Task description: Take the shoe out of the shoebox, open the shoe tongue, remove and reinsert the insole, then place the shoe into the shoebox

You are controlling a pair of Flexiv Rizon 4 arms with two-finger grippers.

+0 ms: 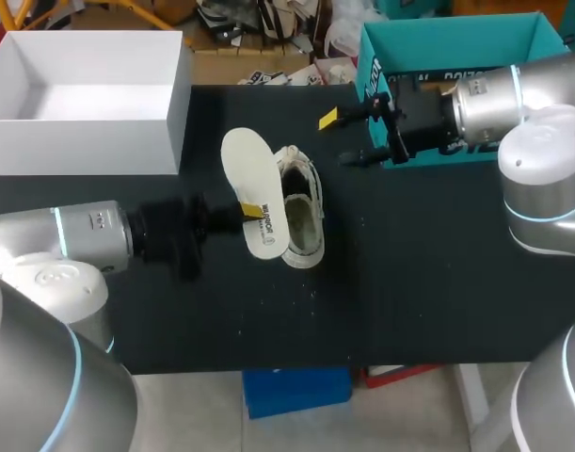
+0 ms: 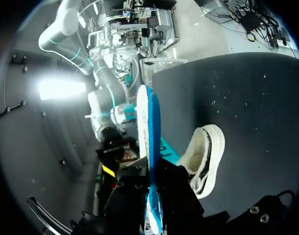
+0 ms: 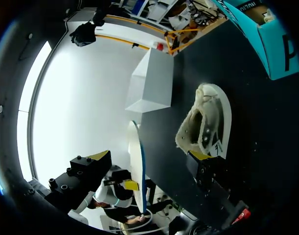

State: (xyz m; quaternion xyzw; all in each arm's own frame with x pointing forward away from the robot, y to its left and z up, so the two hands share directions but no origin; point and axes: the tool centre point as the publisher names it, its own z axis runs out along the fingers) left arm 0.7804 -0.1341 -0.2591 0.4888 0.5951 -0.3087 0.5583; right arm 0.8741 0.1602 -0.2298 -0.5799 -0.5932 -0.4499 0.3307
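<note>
Head view: left gripper [image 1: 250, 211] was clenched on the insole [image 1: 253, 179] near one end, just beside the shoe [image 1: 306, 215] on the table [image 1: 409, 282]. Right gripper [image 1: 338, 138] hung released, empty. Insole judged light, thin and bendy; best pinched by its edge.

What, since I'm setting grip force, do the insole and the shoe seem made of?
Insole: probably foam, with a matte cream top and blue underside; it is thin yet looks straight edge-on. Shoe: apparently off-white canvas, matte, its upper soft and rumpled, with a smoother rubber-like sole rim.
</note>
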